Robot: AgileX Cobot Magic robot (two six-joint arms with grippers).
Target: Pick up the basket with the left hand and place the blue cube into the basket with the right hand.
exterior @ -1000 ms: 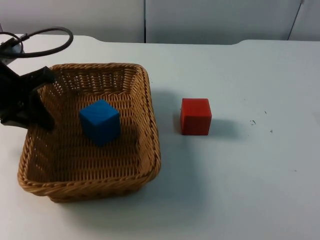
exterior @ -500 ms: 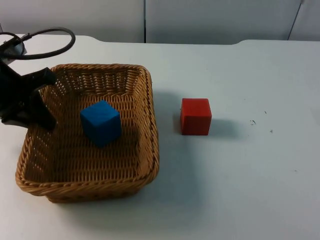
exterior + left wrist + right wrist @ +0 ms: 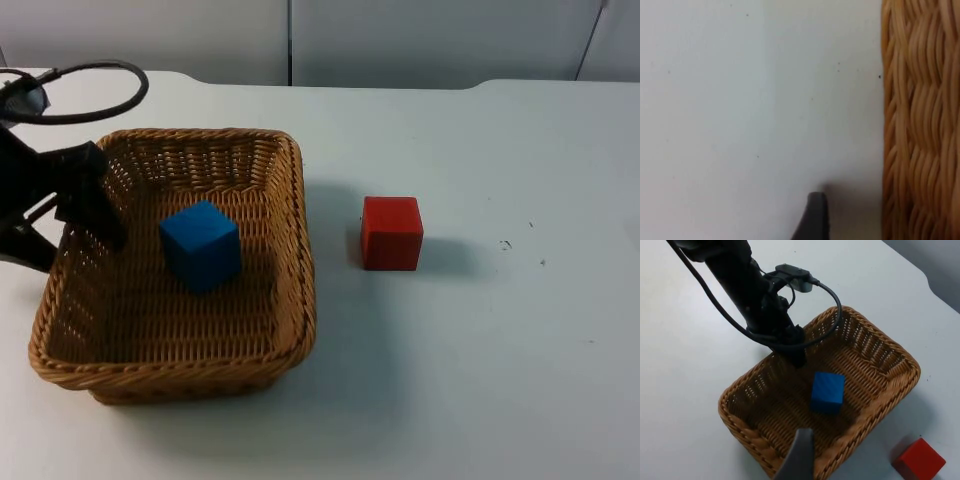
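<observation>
Now the blue cube (image 3: 201, 245) sits inside the basket (image 3: 290, 300), just beside the left gripper (image 3: 72, 232), whose spread, released fingers straddle the rim.

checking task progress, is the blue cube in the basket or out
In: the blue cube sits on the basket floor, wicker walls all around it.

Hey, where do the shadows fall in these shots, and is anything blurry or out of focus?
Top view: the red cube throws a soft shadow toward the picture's right, and the basket shades the table beside it. Left wrist view: the gripper finger is soft, out of focus. Right wrist view: the blue cube looks sharp.
</observation>
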